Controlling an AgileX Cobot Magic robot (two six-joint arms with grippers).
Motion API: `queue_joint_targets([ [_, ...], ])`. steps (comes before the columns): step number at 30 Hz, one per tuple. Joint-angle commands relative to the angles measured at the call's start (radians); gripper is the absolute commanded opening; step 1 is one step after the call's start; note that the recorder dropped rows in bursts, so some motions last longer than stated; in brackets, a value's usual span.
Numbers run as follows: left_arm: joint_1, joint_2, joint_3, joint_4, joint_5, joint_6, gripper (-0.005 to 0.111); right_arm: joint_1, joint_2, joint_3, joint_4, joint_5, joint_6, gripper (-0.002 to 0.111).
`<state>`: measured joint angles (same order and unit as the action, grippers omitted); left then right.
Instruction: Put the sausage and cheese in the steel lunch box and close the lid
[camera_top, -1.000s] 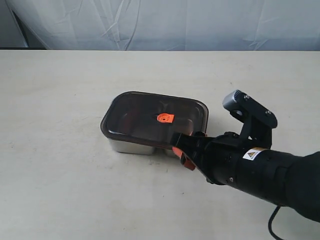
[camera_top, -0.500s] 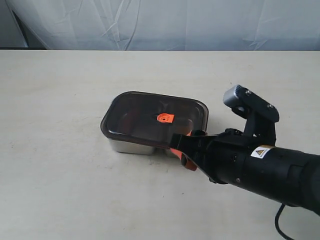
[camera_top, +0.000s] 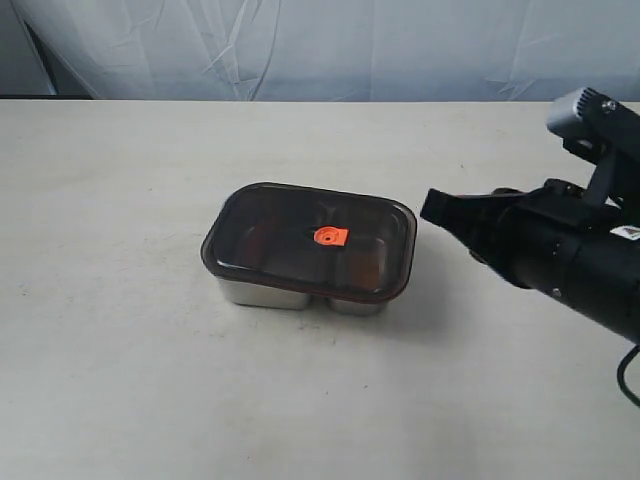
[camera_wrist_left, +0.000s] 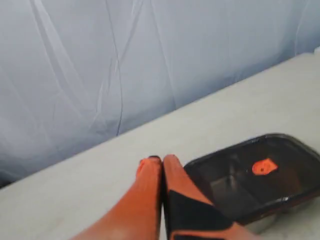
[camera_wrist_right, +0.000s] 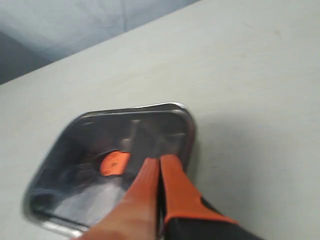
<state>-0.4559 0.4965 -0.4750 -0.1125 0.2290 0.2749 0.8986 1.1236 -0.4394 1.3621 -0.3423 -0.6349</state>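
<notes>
Entry: the right hand (camera_top: 436, 207) has its fingers pressed together with nothing between them, and it is held off the bench (camera_top: 120, 340). The lid (camera_top: 290, 225) sits flat on the lunch box (camera_top: 262, 293), edge to edge, with the orange valve (camera_top: 329, 236) facing up at its middle. The box lies ahead of the right fingertips, near but not touching. On the left hand (camera_wrist_left: 161, 161) the orange fingers are closed against each other and empty. The box lies beyond its tips and to one side, apart from it. The sausage and cheese cannot be made out through the dark lid. A pale cloth (camera_top: 300, 50) hangs behind the bench.
</notes>
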Motion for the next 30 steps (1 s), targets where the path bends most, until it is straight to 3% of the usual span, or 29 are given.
queue_joint_targets([
  [1,0.0,0.398,-0.021,0.112,-0.051,-0.038,0.0,-0.219,0.083,-0.025,0.146,0.161,-0.281,0.0],
  [5,0.078,0.741,-0.099,0.058,-0.16,-0.041,0.0,-0.428,0.266,-0.126,0.097,0.425,-0.316,0.0],
  [9,0.12,0.855,-0.144,-0.049,-0.229,-0.056,0.0,-0.469,0.44,-0.252,0.002,0.54,-0.316,0.0],
  [16,0.12,0.859,-0.144,0.002,-0.305,-0.054,0.0,-0.469,0.622,-0.382,-0.001,0.605,-0.304,0.0],
  [30,0.12,0.859,-0.144,-0.001,-0.308,-0.056,0.0,-0.469,0.666,-0.447,-0.001,0.619,-0.281,0.0],
])
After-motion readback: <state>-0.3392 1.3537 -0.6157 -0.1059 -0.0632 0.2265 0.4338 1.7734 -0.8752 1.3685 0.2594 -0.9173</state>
